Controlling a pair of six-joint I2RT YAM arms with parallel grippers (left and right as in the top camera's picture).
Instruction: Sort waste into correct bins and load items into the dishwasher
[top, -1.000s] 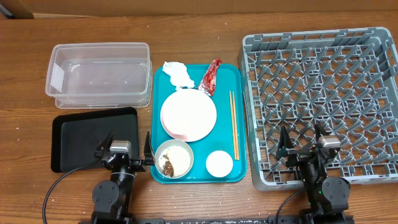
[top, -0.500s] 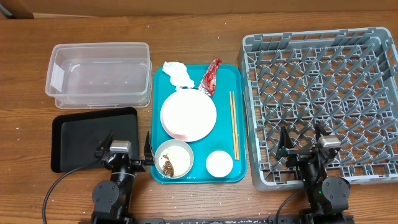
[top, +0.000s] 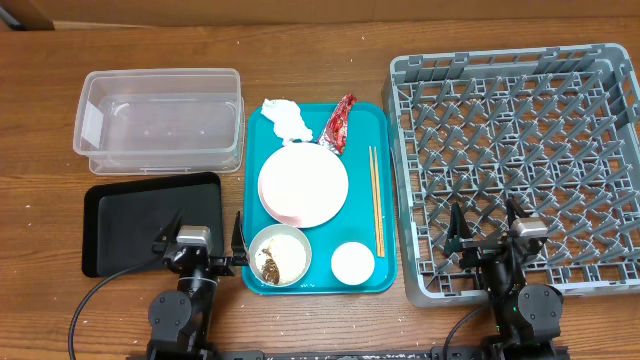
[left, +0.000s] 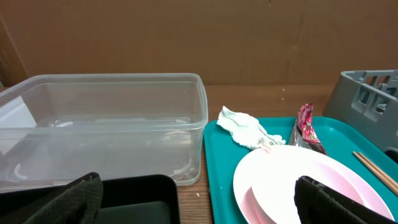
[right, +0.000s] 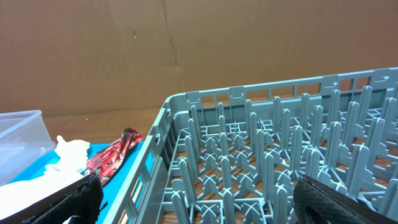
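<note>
Left pincer (top: 204, 228) agape; chopsticks (top: 377, 200) lengthwise (near-to-far).

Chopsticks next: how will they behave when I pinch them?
The chopsticks look thin and wooden, so they are probably light and stiff. Lying flat side by side on the smooth teal tray, they may roll or split apart when pinched. The tray's raised right edge close beside them could crowd the grasp.

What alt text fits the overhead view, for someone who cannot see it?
A teal tray holds a plate, a bowl with food scraps, a cup, chopsticks, a tissue and a red wrapper. A clear tub and black tray lie left, a grey dish rack right. The left gripper and right gripper are open, below.
</note>
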